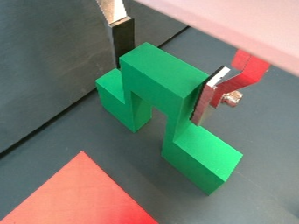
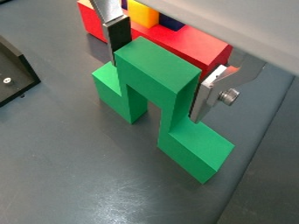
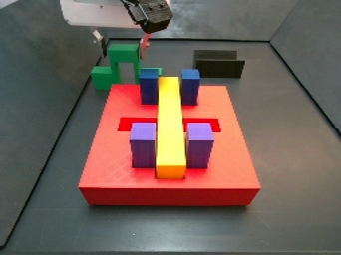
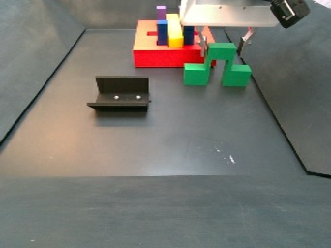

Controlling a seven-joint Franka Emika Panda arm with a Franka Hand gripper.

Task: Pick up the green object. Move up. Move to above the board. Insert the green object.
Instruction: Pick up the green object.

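The green object (image 2: 152,105) stood upright on the dark floor just beside the board (image 3: 167,169), its two legs down and its top bar uppermost. In a side view (image 4: 215,64) it sat next to the board's edge, well apart from the fixture (image 4: 119,94). It appeared to be a rigid, solid block with flat, smooth faces — probably light, unlikely to deform or break, but liable to slip or tilt if clamped off-centre. The top bar offered the best hold: two parallel flat faces, with the weight of the legs hanging evenly below. The gripper (image 1: 162,67) was already placed there, straddling the bar. In both wrist views one finger (image 2: 115,33) stood at one face and the other finger (image 1: 212,90) at the opposite face, the plates not yet closed against the green surfaces. The pads were not yet pressing — the object still rested on the floor, so no lift had begun. The arm came down from above, wrist roughly vertical (image 3: 144,18), fingers pointing straight down. A firm, centred clamp would probably be needed before rising.
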